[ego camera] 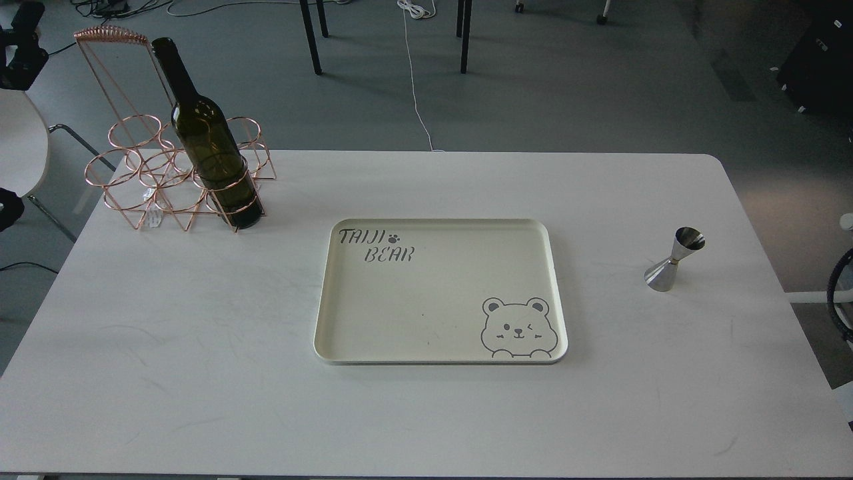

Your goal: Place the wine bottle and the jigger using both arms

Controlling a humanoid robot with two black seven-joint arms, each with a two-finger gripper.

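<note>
The wine bottle (206,143), dark olive-green with a long neck, stands in the front right ring of a copper wire rack (143,177) at the table's far left corner. Nothing holds it. The jigger (673,260), a small shiny steel double cone, stands upright on the table near the right edge. A black part of my left arm (23,47) shows at the top left edge, well away from the bottle; its fingers cannot be made out. Of my right arm only a black cable sleeve (838,293) shows at the right edge; its gripper is out of view.
A cream tray (333,293) with a bear drawing and "TAIJI BEAR" lettering lies in the middle of the white table (166,373). The rack's tall wire handle (110,37) rises behind the bottle. A white chair (20,153) stands off the left edge.
</note>
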